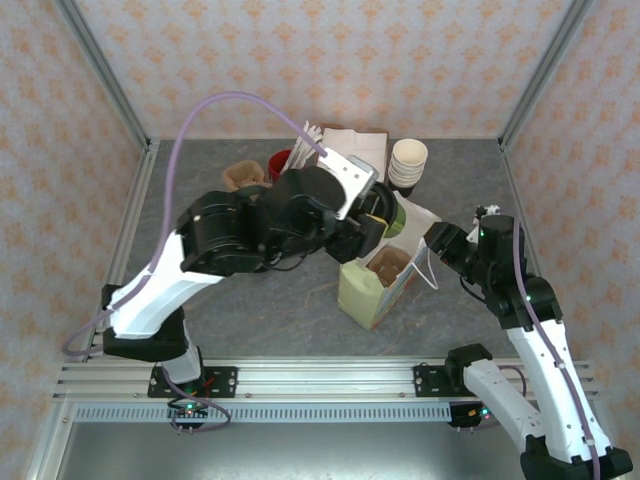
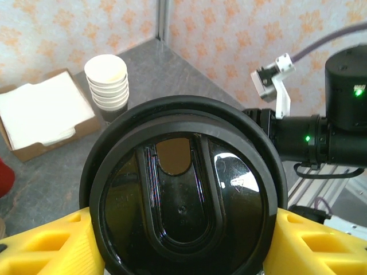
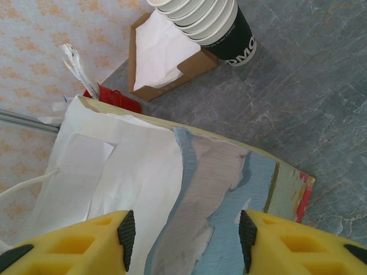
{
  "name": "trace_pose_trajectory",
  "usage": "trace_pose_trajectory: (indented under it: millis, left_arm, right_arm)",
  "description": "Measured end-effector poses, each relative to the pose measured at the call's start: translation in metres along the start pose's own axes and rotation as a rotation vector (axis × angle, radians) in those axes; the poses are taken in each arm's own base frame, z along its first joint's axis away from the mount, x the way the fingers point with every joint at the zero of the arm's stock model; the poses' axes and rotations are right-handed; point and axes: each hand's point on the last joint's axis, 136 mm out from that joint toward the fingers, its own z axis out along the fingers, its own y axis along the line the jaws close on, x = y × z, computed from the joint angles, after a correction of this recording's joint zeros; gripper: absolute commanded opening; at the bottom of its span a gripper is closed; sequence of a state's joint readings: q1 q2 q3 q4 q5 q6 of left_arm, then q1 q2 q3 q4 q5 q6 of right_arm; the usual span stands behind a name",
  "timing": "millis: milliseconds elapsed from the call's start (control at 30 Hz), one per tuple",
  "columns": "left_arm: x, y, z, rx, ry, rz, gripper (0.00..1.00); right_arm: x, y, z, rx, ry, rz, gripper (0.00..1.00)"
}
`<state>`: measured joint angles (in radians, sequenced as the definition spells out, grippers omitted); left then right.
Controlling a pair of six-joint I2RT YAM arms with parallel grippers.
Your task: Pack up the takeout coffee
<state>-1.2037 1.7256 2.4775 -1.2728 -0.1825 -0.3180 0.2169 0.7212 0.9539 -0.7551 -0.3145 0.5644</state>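
Holding cup by bag: packing step in hand, cup not yet inside.
Right hand released, jaws apart over the bag's side. Left hand clenched on the lidded cup, held off the counter at the bag's far edge. Next move, as judged: centre cup over mouth, lower upright, let go. Cup's body hidden by lid and arm; bag's brown contents unclear; stacked cups beyond.

From above, your left arm covers nearly all of the coffee cup; you see only a green sliver. At the left wrist, the lid hides the cup's body, and the frame's bottom edge crops the left gripper's yellow fingers. At the right wrist, the bag runs off the frame, as does the stack of cups.
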Motion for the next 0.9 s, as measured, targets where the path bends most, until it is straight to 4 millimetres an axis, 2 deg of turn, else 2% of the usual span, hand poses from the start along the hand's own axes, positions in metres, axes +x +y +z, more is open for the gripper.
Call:
trace_pose_trajectory:
  millis: [133,267,500,667,900]
  left_arm:
    - [0.014,-0.009,0.028,-0.009,0.063,0.034,0.62]
    - [0.028,-0.009,0.047,-0.028,0.116,0.053,0.62]
    - [0.034,0.009,0.070,-0.081,0.159,0.035,0.62]
    - [0.044,0.022,0.087,-0.111,0.196,0.021,0.63]
    - [0.058,0.013,0.115,-0.097,0.235,0.024,0.63]
  right_arm:
    - [-0.001,0.001,0.008,0.006,0.017,0.002,0.55]
    - [-0.002,0.004,0.016,0.008,0.036,0.000,0.56]
    - [-0.002,0.006,0.025,0.014,0.063,-0.012,0.55]
    - [-0.001,0.010,0.031,0.000,0.085,-0.026,0.38]
    - [-0.001,0.021,0.029,-0.050,0.098,-0.037,0.18]
